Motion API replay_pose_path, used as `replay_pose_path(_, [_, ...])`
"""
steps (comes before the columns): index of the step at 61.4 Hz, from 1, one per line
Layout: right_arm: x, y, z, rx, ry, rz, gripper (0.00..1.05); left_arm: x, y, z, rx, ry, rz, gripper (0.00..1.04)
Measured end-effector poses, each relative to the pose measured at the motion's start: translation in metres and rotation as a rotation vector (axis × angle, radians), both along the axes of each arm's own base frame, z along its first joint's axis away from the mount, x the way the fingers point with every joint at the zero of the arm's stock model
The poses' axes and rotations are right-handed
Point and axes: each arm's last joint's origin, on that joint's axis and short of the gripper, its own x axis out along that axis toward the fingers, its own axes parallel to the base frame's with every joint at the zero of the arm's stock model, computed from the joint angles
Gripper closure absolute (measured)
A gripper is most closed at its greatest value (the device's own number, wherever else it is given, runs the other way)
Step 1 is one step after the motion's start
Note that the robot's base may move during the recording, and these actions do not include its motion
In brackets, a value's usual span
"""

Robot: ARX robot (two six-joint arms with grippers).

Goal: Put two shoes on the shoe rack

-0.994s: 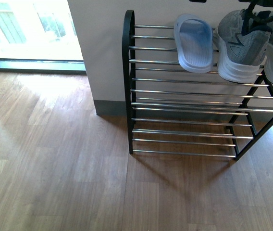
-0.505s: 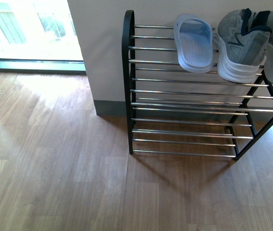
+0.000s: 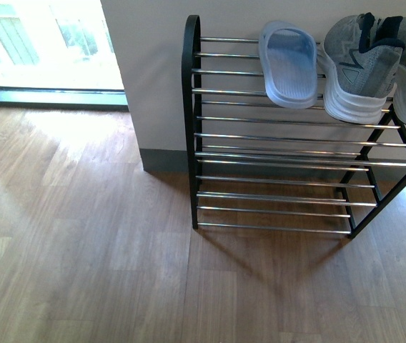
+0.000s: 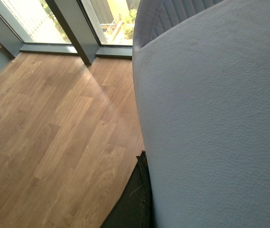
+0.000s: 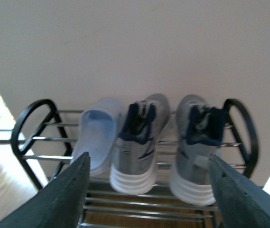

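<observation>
Strong daylight pours through the window (image 3: 42, 43) at the upper left of the front view, blown out to near white, and washes a pale glare across the wooden floor (image 3: 81, 236). The shoe rack (image 3: 281, 136) throws a soft shadow toward the camera, and its chrome rods glint. The front view is sharp. The right wrist view is dimmer and blurred throughout, the sneakers (image 5: 139, 142) soft-edged. The left wrist view is evenly lit.

1. Our right hand (image 5: 147, 190) is spread wide, its two dark fingers (image 5: 63, 199) well apart with nothing between them.
2. Our left hand is shut.
3. The front view shows neither arm.
</observation>
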Motion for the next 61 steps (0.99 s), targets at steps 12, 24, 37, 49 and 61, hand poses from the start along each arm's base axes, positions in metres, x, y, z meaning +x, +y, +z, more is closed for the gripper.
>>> replay_pose_path(12, [-0.023, -0.004, -0.011, -0.032, 0.027, -0.026, 0.67, 0.0, 0.0, 0.0, 0.0, 0.0, -0.001, 1.03])
replay_pose_path(24, [-0.039, -0.004, -0.008, -0.044, 0.016, -0.027, 0.97, 0.0, 0.0, 0.0, 0.001, 0.0, 0.001, 1.03])
replay_pose_path(37, [-0.055, -0.004, -0.008, -0.048, 0.017, -0.028, 1.03, 0.0, 0.0, 0.0, 0.0, 0.0, 0.0, 1.03])
replay_pose_path(49, [-0.066, -0.004, -0.007, -0.048, 0.013, -0.028, 1.03, 0.0, 0.0, 0.0, 0.0, 0.0, 0.0, 1.03])
replay_pose_path(61, [-0.074, -0.004, -0.002, -0.048, -0.002, -0.028, 1.03, 0.0, 0.0, 0.0, 0.0, 0.0, 0.0, 1.03])
